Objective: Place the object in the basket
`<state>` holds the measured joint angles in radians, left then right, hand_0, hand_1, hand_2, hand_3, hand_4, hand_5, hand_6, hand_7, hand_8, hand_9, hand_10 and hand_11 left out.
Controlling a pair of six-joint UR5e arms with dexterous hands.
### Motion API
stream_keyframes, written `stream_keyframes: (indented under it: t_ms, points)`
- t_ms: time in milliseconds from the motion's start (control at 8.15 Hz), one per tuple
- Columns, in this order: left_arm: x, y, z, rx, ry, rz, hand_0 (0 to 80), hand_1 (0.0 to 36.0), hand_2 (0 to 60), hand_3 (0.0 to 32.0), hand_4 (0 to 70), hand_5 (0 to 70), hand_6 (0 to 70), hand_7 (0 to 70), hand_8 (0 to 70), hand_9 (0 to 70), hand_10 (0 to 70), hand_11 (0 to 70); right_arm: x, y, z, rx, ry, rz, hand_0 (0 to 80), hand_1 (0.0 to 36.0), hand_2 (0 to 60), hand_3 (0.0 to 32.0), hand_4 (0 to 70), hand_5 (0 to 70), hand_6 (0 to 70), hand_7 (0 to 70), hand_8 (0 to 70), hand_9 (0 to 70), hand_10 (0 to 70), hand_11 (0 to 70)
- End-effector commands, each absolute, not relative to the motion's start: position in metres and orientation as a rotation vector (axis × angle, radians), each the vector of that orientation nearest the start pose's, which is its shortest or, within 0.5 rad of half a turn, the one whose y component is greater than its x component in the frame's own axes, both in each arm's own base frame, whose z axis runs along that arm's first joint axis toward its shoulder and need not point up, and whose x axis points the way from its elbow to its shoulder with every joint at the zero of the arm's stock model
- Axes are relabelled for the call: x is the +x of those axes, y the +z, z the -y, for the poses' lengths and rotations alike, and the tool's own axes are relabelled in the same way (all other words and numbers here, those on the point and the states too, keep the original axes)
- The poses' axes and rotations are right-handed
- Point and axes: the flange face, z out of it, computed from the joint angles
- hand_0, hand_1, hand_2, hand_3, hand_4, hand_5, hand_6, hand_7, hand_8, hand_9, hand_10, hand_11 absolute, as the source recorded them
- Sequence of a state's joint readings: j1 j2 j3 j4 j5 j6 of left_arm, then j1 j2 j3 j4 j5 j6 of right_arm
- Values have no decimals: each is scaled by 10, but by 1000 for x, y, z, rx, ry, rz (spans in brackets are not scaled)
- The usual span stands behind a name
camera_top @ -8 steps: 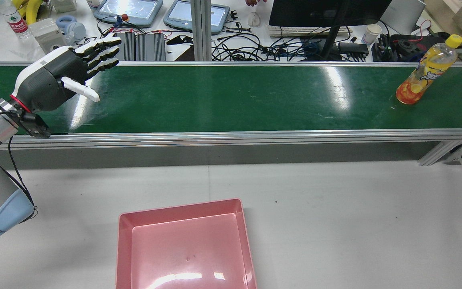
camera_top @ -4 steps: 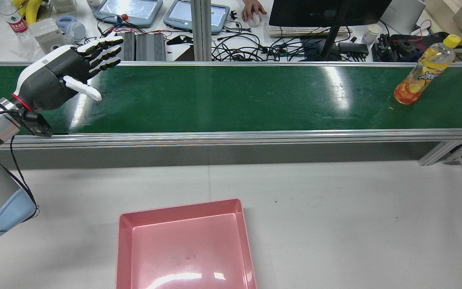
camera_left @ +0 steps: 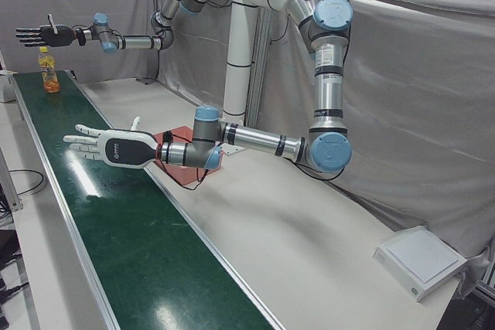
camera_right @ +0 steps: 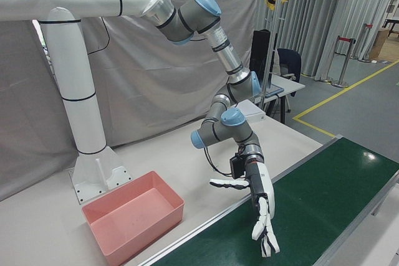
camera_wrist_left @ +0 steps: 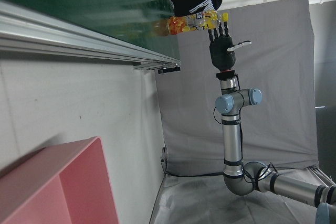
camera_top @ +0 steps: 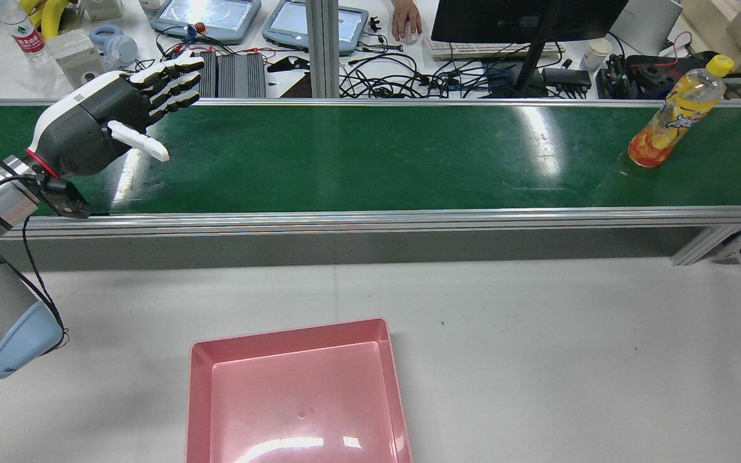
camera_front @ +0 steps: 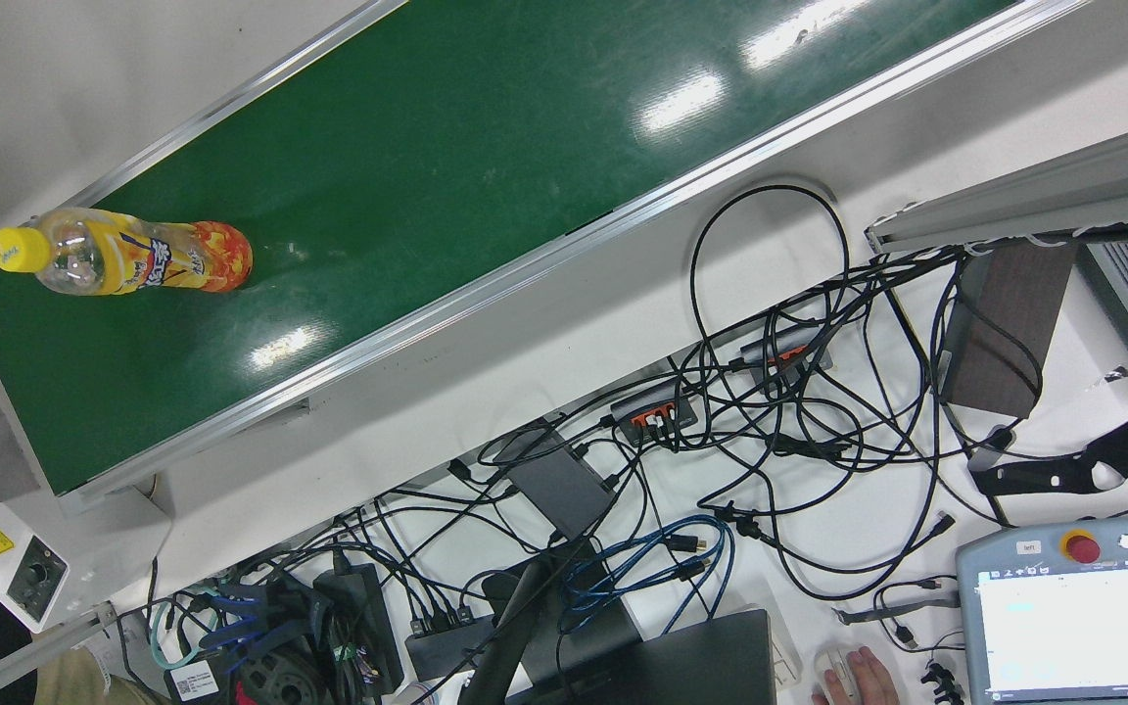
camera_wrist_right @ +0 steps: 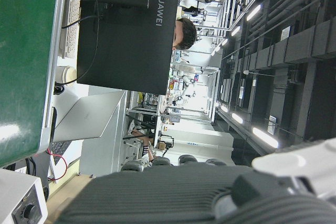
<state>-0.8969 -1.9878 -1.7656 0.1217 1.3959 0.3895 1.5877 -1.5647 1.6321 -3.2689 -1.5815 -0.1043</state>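
An orange drink bottle (camera_top: pixel 669 125) with a yellow cap stands upright at the right end of the green conveyor belt (camera_top: pixel 377 154). It also shows in the front view (camera_front: pixel 133 257) and the left-front view (camera_left: pixel 49 71). The pink basket (camera_top: pixel 287 334) sits empty on the white table in front of the belt. My left hand (camera_top: pixel 100 132) is open and empty over the belt's left end, far from the bottle; the right-front view (camera_right: pixel 259 200) shows it too. My right hand (camera_left: pixel 46 35) is open and empty, raised in the air beyond the belt's right end.
The belt has raised aluminium rails (camera_top: pixel 370 218) along both sides. Beyond it a desk (camera_front: pixel 721 470) holds cables, a monitor and teach pendants. A person's hand rests on a mouse (camera_top: pixel 406 29) there.
The bottle has moved slightly left along the belt. My left hand has shifted a little to the right and stays open.
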Motion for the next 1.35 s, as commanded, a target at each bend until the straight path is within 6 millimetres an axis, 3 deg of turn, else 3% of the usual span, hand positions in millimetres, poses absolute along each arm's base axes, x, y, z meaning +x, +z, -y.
stream_keyframes:
  t_ms: [0,1228]
  points:
    - [275,365,584,-214,-1341,-2389,559,121,0,34,128,159,8,0,63,63,62,108,140,667,485,-121,-2337,-2201,0,0,0,0,0,0,0,0,0,0,0,0]
    - [275,357,585,-231,-1335,-2399,558,117,0,40,127,156,2,0,59,55,56,98,140,667,485,-121,-2337,-2201,0,0,0,0,0,0,0,0,0,0,0,0]
